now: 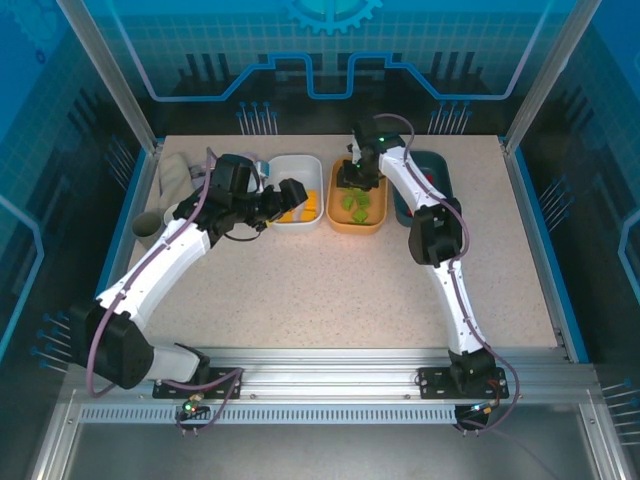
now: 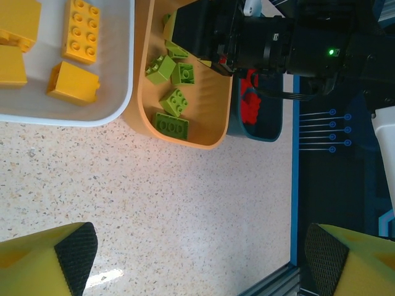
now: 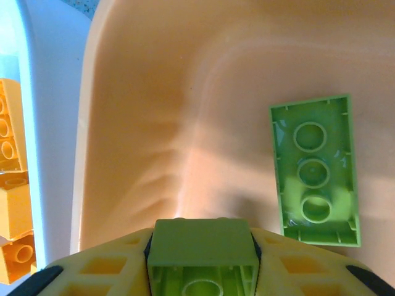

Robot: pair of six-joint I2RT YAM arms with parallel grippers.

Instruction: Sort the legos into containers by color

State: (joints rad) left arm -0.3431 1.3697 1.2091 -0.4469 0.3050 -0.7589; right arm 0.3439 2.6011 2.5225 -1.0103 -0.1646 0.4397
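Observation:
Three containers stand in a row at the back: a white tub (image 1: 290, 160) with yellow-orange legos (image 2: 80, 31), an orange tub (image 1: 355, 228) with several light green legos (image 2: 173, 102), and a dark teal tub (image 2: 271, 132) with red legos (image 2: 250, 108). My right gripper (image 3: 200, 265) hangs inside the orange tub (image 3: 154, 92), shut on a light green lego (image 3: 200, 246). A long green lego (image 3: 315, 169) lies underside up beside it. My left gripper (image 2: 200, 259) is open over bare table in front of the tubs, nothing between its fingers (image 2: 74, 253).
A grey cloth and cups (image 1: 170, 185) sit at the back left, behind my left arm. The right arm's black wrist (image 2: 290, 49) leans over the orange and teal tubs. A blue rim (image 1: 535, 230) bounds the speckled table (image 1: 330, 290).

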